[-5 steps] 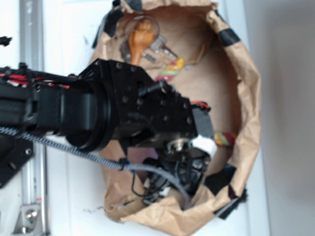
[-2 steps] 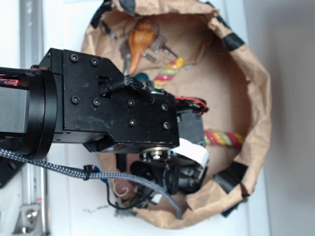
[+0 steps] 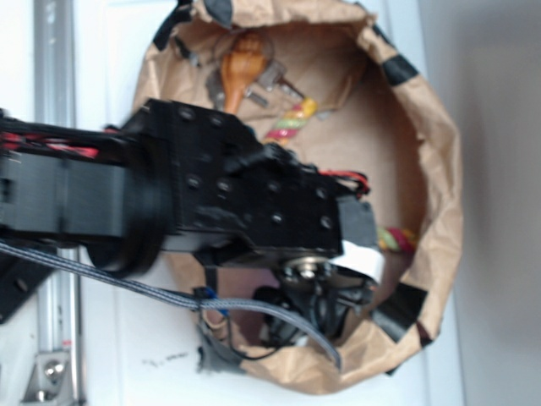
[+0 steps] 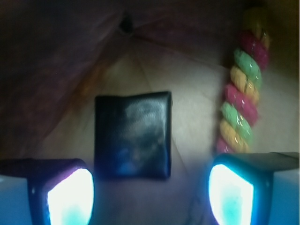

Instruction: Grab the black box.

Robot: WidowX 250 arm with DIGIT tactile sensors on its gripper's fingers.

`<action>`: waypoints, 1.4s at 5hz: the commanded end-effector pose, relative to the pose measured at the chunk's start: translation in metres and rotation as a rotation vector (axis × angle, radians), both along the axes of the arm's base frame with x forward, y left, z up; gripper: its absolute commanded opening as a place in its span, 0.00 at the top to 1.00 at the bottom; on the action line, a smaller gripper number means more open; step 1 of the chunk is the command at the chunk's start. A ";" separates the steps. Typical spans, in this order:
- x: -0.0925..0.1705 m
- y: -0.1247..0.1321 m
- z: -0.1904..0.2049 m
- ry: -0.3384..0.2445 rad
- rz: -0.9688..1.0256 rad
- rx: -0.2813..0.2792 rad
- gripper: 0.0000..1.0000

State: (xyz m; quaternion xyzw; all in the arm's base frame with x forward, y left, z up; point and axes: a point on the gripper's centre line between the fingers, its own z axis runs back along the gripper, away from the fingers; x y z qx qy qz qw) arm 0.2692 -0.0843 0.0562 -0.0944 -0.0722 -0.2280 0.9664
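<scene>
The black box (image 4: 132, 134), flat and glossy, lies on the brown paper floor just ahead of my gripper (image 4: 150, 194) in the wrist view. Its near edge sits between the two glowing fingertips (image 4: 70, 197), closer to the left one, with a wide gap to the right one. The gripper is open and holds nothing. In the exterior view the black arm and gripper (image 3: 317, 304) hang low inside the brown paper bag (image 3: 439, 203), and the arm hides the box.
A twisted pink, green and yellow rope toy (image 4: 241, 93) lies right of the box, also showing in the bag (image 3: 292, 123). A brown wooden piece (image 3: 241, 63) and metal bits (image 3: 275, 80) lie at the bag's far end. Crumpled bag walls (image 4: 61, 56) rise to the left.
The arm has swung and dropped lower in the bag; its wrist now covers more of the rope toy. The bag has shifted slightly. The gripper's earlier jaw state is hidden.
</scene>
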 end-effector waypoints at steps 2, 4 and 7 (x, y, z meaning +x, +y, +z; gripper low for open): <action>-0.005 -0.064 -0.038 0.065 -0.165 0.013 0.00; -0.010 0.000 -0.021 0.054 0.089 0.148 1.00; -0.014 0.079 0.106 -0.179 0.410 0.040 1.00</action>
